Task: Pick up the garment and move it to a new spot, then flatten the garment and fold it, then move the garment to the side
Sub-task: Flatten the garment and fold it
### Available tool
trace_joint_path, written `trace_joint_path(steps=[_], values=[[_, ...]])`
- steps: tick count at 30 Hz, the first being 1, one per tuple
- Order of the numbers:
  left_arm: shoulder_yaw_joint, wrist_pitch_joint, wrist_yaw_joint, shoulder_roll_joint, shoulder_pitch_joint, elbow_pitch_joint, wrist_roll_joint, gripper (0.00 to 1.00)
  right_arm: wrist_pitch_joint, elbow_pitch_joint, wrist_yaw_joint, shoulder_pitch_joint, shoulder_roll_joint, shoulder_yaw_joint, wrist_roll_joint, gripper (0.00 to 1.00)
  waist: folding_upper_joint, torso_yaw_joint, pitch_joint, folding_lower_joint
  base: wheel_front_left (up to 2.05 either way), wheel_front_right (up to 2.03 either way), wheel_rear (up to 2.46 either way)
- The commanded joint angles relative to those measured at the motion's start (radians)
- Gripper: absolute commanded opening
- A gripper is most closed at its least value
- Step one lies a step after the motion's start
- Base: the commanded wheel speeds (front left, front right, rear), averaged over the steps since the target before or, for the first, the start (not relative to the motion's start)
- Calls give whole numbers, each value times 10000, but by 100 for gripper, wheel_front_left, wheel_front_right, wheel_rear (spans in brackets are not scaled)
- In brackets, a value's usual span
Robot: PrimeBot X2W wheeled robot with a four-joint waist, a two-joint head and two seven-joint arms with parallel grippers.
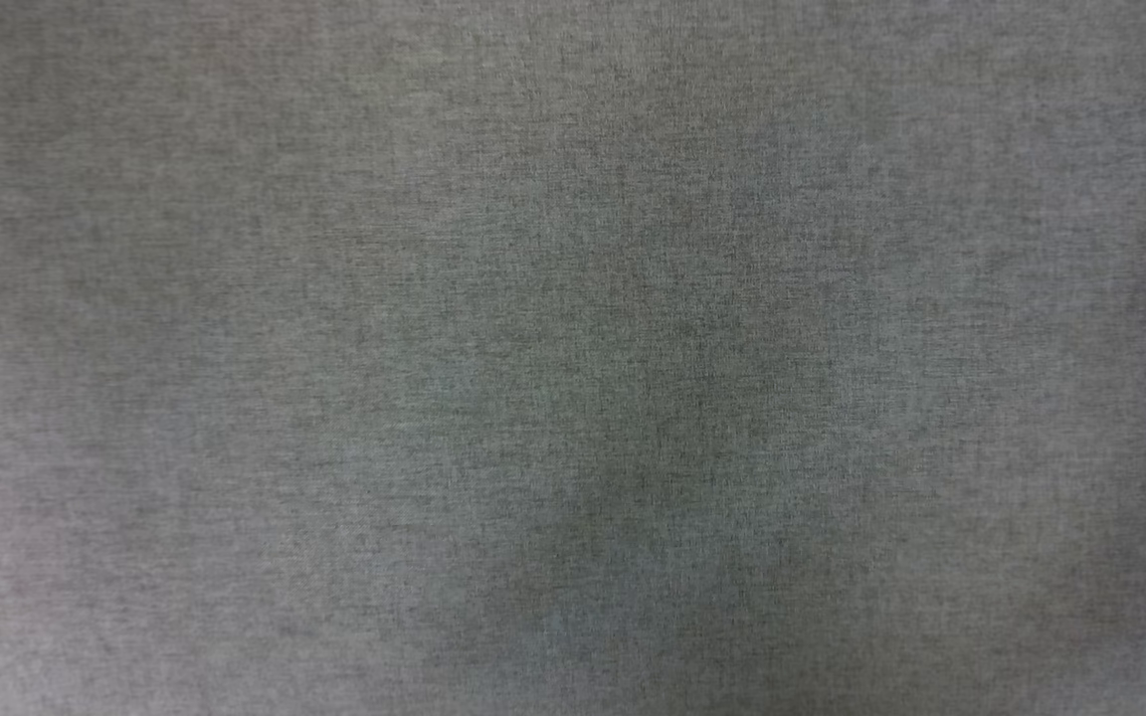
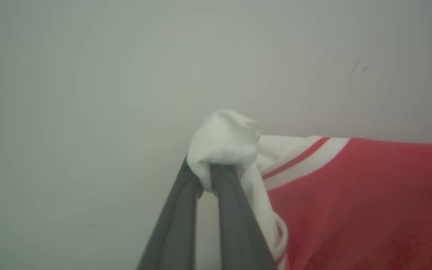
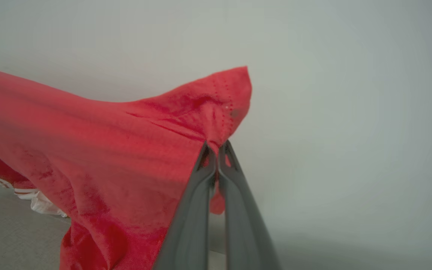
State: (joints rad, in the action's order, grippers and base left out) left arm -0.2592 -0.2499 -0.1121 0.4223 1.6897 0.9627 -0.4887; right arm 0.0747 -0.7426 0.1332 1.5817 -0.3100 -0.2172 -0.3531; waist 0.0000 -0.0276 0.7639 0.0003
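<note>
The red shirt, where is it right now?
The garment is held up between both grippers: in the left wrist view the left gripper pinches its bunched white edge, and in the right wrist view the right gripper pinches a red corner.

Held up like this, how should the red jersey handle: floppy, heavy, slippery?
Probably floppy: the garment sags and creases away from the right gripper. Likely light, since a small corner pinch carries it. It might slip: the left gripper holds only a bunched edge.
</note>
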Motion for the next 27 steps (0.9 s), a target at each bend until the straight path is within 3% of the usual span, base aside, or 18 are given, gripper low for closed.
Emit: trace_joint_path(steps=[1,8,16,22,27], values=[[111,-91,23,104,-270,105,-110,0,-104,-196,-45,-298,-160,-61,-166,0,0,41,-129,-3,0,0,0],[377,-168,-105,101,-2434,-50,-542,0,-557,-570,-47,-2137,-340,-898,-960,0,0,163,-1060,-3,0,0,0],[1167,-175,-109,-258,-6941,-1750,-666,0,-714,179,-50,-5596,-799,-1303,-1842,0,0,359,-2824,-3,0,0,0],[1349,-176,264,-602,-9923,-2793,-469,0,-387,1041,-52,-8027,-987,-1023,-2049,0,0,413,-4140,-3,0,0,0],[1442,-32,678,-448,-12498,-3722,-531,0,209,2208,-85,-10473,-1002,-553,-2144,0,0,249,-5265,-3,0,0,0]])
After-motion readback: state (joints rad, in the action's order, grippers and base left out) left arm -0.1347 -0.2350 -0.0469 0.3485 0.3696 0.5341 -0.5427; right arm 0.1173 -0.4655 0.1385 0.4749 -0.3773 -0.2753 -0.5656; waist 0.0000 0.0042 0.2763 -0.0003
